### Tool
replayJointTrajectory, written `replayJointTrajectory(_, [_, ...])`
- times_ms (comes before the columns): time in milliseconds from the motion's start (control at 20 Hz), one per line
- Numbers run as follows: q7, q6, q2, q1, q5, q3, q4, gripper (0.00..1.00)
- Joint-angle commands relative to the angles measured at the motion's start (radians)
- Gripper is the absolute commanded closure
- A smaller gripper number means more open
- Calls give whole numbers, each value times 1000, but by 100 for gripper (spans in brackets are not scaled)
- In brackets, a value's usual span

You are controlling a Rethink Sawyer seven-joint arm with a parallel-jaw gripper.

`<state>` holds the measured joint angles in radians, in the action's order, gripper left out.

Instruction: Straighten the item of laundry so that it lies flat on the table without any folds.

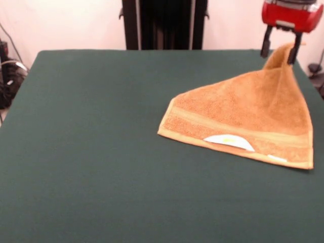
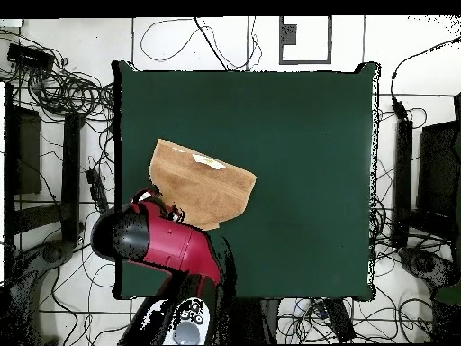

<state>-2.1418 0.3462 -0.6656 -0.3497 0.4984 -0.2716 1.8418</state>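
Observation:
The orange-tan terry towel (image 1: 243, 114) lies on the right side of the dark green table (image 1: 91, 152). Its near edge rests on the table, with a woven band and a white label with yellow print (image 1: 229, 140) facing up. Its far corner is pulled up into a peak. My gripper (image 1: 279, 50) is open at that raised corner, near the table's far right edge. In the overhead view the towel (image 2: 203, 185) lies at the table's left side, and the red arm (image 2: 162, 239) covers the gripper and the raised corner.
The black pedestal (image 1: 164, 23) stands behind the table's far edge. Cables and dark equipment (image 1: 10, 71) lie off the table's left side. In the overhead view cables and stands (image 2: 54, 108) ring the table.

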Motion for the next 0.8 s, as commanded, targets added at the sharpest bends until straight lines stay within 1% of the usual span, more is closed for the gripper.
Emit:
replayJointTrajectory(50, [-233, 352, -70, -7, -53, -87, -160, 0])
replayJointTrajectory(200, [-251, 476, -70, -17, -96, -141, -260, 0])
replayJointTrajectory(300, [-252, 551, -69, -12, -118, -157, -313, 0])
replayJointTrajectory(500, [-214, 611, -74, 27, -133, -139, -357, 0])
replayJointTrajectory(600, [-175, 593, -75, 54, -138, -123, -345, 0])
replayJointTrajectory(800, [-68, 421, -66, 130, -151, -75, -235, 0])
